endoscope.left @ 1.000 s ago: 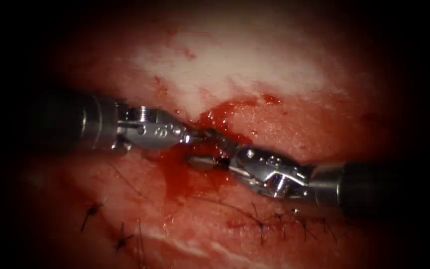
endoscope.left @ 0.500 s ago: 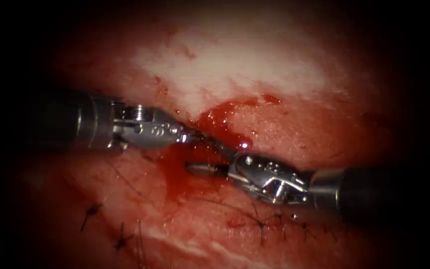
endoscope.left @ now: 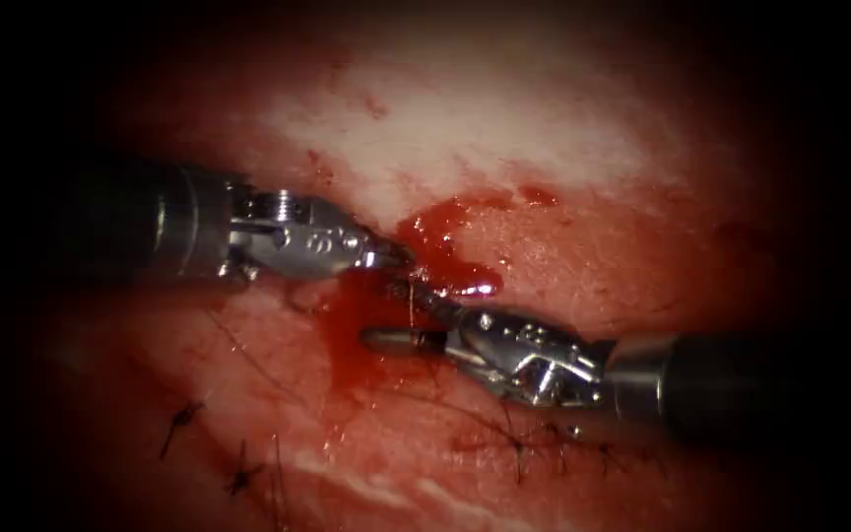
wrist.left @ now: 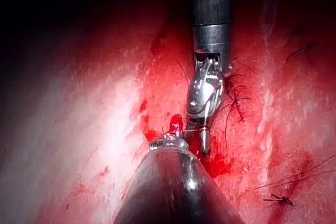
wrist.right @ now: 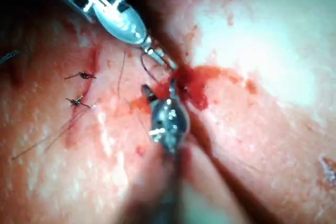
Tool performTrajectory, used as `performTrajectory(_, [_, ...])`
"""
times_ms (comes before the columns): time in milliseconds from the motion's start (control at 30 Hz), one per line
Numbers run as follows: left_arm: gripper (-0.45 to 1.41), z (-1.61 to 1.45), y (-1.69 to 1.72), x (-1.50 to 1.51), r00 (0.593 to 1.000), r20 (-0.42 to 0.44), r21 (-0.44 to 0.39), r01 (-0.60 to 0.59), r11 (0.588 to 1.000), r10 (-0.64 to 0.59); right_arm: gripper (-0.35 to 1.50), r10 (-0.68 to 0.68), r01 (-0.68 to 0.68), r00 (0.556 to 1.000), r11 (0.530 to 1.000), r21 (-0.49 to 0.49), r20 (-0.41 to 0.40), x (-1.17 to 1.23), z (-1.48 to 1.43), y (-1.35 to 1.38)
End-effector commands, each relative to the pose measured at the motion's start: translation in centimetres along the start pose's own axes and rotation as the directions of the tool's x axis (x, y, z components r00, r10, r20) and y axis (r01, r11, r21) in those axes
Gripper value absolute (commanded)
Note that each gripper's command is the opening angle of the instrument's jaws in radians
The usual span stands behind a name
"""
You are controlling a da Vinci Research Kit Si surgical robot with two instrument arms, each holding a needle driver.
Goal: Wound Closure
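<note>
We see the left claw come in from the left, its jaws closed on the needle right at the edge of the cut. In the right wrist view the needle shows as a thin dark curve hanging from the left claw, gripped close to one end. We cannot tell whether its other end sits in the tissue.

The right claw reaches in from the right with its jaws spread wide and holding nothing. One jaw points left over the red fluid and the other points towards the left claw, with the needle standing between them. The right wrist view shows the same spread jaws of the right claw just near the needle's curve.

Nearer to us, dark thread from finished stitches lies across the tissue, with more knots at the near left.
</note>
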Motion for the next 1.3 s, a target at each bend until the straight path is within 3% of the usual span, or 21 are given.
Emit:
performTrajectory(33, [-0.45,0.1,0.01,-0.01,1.0,0.002,-0.002,-0.008,1.0,0.008,0.42,0.0,0.0,1.0,1.0,0.003,0.001,-0.06,0.06,-0.04])
performTrajectory(300, [-0.45,0.24,-0.06,-0.12,0.999,0.044,-0.018,-0.029,0.999,0.029,0.39,0.0,0.0,1.0,1.0,0.006,-0.004,-0.05,0.06,-0.04])
performTrajectory(600, [-0.45,0.47,0.01,-0.27,0.998,0.033,-0.049,-0.05,0.998,0.052,0.39,0.034,-0.029,0.992,0.999,0.04,-0.121,-0.03,0.06,0.0])
performTrajectory(867, [-0.45,0.46,0.06,-0.31,0.999,0.024,-0.061,-0.044,0.997,0.046,0.39,0.089,-0.078,0.97,0.995,0.056,-0.225,-0.03,0.04,0.03])
performTrajectory(1300, [-0.45,0.37,0.33,-0.29,1.0,0.019,-0.078,-0.023,0.997,0.025,0.39,0.104,-0.109,0.954,0.994,-0.004,-0.282,-0.08,-0.13,0.11])
